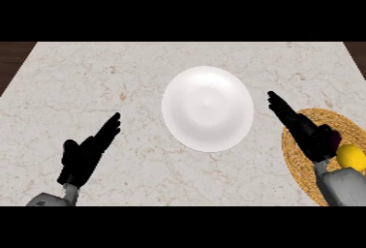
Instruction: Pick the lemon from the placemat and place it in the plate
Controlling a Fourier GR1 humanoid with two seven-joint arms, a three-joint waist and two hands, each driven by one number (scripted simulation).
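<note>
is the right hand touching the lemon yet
Cannot tell. In the head view the right hand lies just left of the lemon on the placemat, its outline meeting the lemon's edge; contact or gap is unclear.

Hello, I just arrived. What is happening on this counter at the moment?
A robot is meant to move the lemon from the woven placemat to the white plate. Nothing is held yet. The lemon lies on the placemat at the right, and the right hand, fingers straight, is just beside it. The left hand is open at the lower left. The plate holds nothing.

lemon (pixel 351 156) on placemat (pixel 300 160), plate (pixel 207 109) left of placemat
</note>
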